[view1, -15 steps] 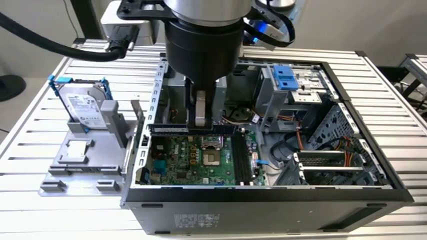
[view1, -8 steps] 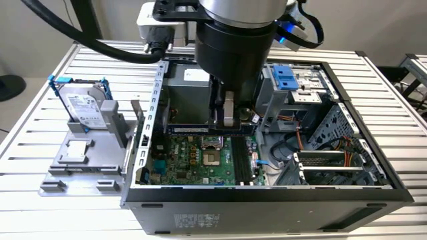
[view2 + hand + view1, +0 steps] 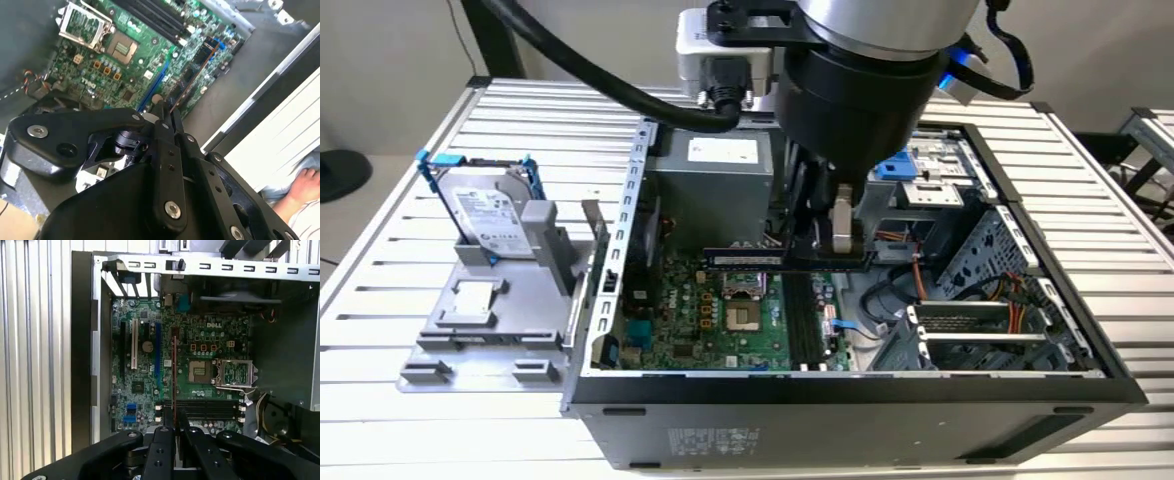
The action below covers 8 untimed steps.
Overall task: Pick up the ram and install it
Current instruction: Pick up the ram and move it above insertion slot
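Note:
The ram [image 3: 754,257] is a long, thin dark stick held level above the green motherboard [image 3: 687,325] inside the open computer case. My gripper [image 3: 842,245] is shut on it near the end at the exterior view's right. The first wrist view shows it edge-on, as a narrow strip [image 3: 173,370] reaching out from the gripper [image 3: 176,421] [image 3: 168,107]; the second shows its face with black chips, at a slant. The ram lies crosswise to the long black slots [image 3: 803,320] [image 3: 202,407] and hangs above them, apart from the board.
The case's metal walls [image 3: 630,210] ring the motherboard, with the power supply [image 3: 714,185] at the back and drive bays and cables [image 3: 961,300] on the exterior view's right. A silver hard drive [image 3: 491,215] stands on a grey fixture [image 3: 474,340] outside. A person's hand [image 3: 305,181] rests beside the table.

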Available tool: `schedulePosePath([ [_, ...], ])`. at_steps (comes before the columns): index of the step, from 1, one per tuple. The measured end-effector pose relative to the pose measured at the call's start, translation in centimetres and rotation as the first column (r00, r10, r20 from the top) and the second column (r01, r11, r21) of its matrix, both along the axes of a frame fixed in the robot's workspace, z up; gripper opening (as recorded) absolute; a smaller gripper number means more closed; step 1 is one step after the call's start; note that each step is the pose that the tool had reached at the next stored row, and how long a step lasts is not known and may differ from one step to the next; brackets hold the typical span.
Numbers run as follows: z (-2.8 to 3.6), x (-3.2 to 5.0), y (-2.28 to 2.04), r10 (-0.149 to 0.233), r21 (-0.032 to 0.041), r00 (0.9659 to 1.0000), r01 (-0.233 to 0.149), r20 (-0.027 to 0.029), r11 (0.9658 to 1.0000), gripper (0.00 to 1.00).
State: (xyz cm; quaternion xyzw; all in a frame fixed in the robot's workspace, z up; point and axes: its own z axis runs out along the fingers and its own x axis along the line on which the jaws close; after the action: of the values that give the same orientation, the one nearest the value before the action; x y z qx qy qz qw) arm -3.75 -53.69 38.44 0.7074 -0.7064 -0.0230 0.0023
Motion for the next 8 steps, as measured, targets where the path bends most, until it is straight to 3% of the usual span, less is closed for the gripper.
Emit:
schedulePosePath([
  [8, 0.00, 3.33, 0.00, 0.000, 0.0001, 1.0000, 0.000, 0.0000, 1.0000, 0.00],
])
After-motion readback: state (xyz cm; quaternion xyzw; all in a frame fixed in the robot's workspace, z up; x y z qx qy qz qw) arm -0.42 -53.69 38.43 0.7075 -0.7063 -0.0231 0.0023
